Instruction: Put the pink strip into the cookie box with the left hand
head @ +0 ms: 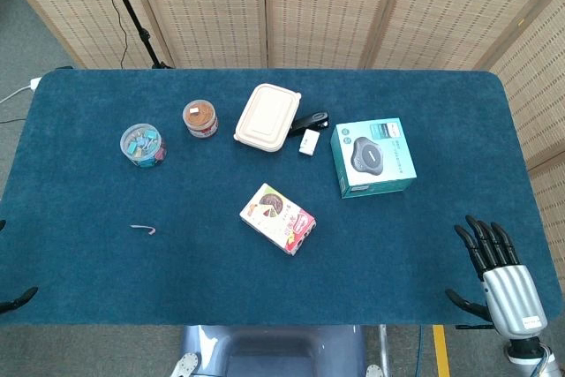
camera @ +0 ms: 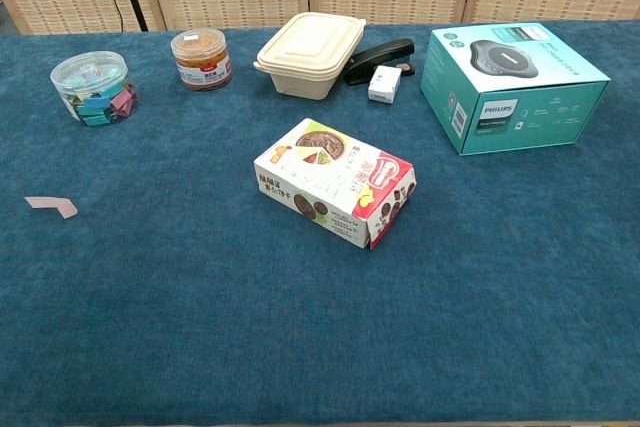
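The pink strip (head: 144,229) (camera: 52,206) is small, bent at one end, and stands on its edge on the blue cloth at the left. The cookie box (head: 278,218) (camera: 335,182) lies on its side in the middle of the table, white with chocolate pictures and a red end. Only dark fingertips of my left hand (head: 16,299) show at the left edge of the head view, near the table's front corner, apart from the strip and holding nothing. My right hand (head: 494,262) hovers at the front right corner with its fingers spread and empty.
Along the back stand a clear tub of clips (head: 143,145), a brown-lidded jar (head: 200,118), a beige lidded container (head: 267,117), a black stapler (head: 310,121) with a small white box (head: 309,142), and a teal Philips box (head: 373,156). Folding screens stand behind the table.
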